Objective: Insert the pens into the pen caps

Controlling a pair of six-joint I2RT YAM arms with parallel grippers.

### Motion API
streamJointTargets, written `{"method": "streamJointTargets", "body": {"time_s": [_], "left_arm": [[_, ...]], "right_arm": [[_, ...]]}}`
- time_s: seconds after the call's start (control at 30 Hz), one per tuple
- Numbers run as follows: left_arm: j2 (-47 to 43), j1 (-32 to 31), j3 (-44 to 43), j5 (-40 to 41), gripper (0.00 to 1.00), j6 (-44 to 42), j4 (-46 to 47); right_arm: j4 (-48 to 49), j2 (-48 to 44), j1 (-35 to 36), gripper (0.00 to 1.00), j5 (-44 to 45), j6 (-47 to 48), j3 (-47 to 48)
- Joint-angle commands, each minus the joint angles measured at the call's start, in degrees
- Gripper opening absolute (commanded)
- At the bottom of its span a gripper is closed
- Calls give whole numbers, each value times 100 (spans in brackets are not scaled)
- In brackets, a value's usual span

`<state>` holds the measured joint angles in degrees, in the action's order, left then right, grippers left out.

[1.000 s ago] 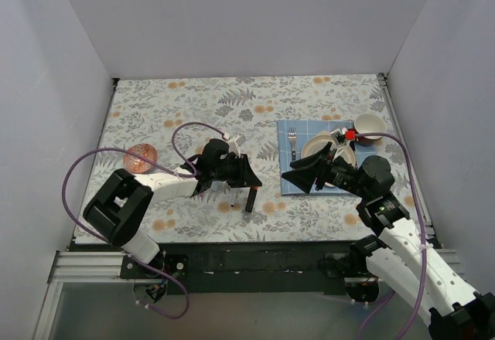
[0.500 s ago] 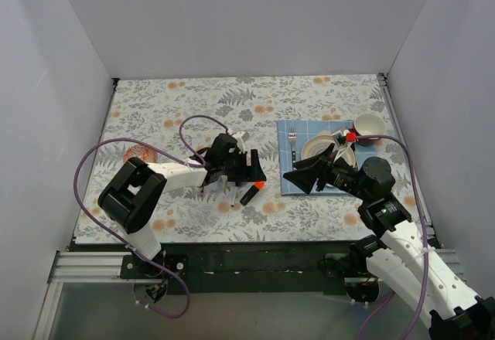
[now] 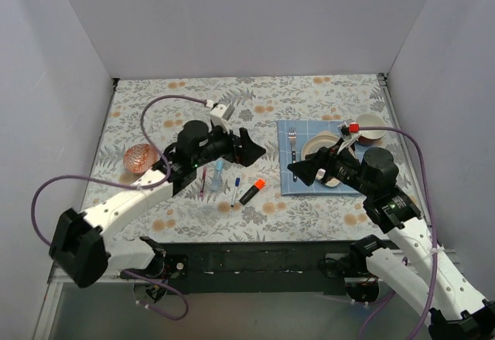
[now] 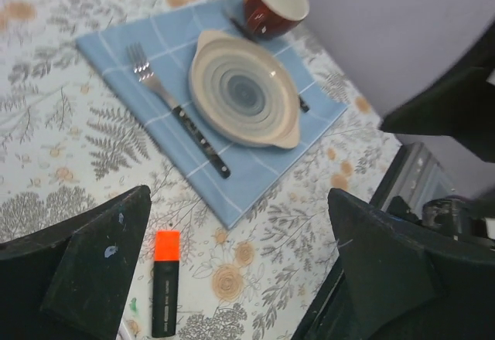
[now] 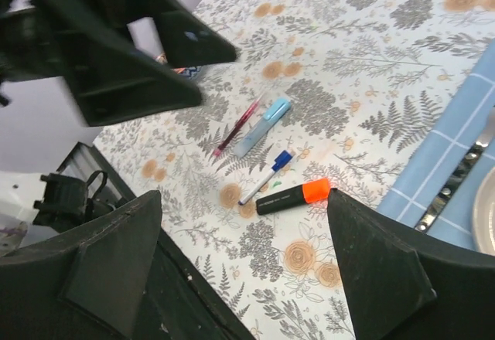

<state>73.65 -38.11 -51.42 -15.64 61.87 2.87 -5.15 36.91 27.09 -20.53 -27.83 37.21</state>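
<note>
Over the floral table, left hand and right hand hover, fingers spread wide, empty.

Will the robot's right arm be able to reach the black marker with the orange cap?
Probably yes. The right gripper is open and sits just to the right of the black marker, and nothing blocks the gap between them. The left gripper is farther back, out of the way.

Four pens in row on table, near front edge, left of middle: red pen, blue marker, white pen with blue cap, black marker with orange cap. Left gripper above them, fingers apart, holding nothing. Right gripper over mat, at its left edge.
</note>
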Motion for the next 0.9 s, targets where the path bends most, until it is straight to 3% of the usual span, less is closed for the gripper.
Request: {"method": "streamJointTargets", "body": {"time_s": [0.0, 0.33, 0.87], "left_arm": [[-1069, -21, 658, -246, 98, -18, 776], [-2187, -30, 1142, -633, 98, -166, 1083], [-2082, -30, 1020, -783, 98, -34, 952]], "right_arm": [[-678, 18, 7, 94, 759, 437, 628], [-699, 185, 7, 96, 1342, 235, 770], [-531, 344, 7, 94, 1552, 252, 911]]}}
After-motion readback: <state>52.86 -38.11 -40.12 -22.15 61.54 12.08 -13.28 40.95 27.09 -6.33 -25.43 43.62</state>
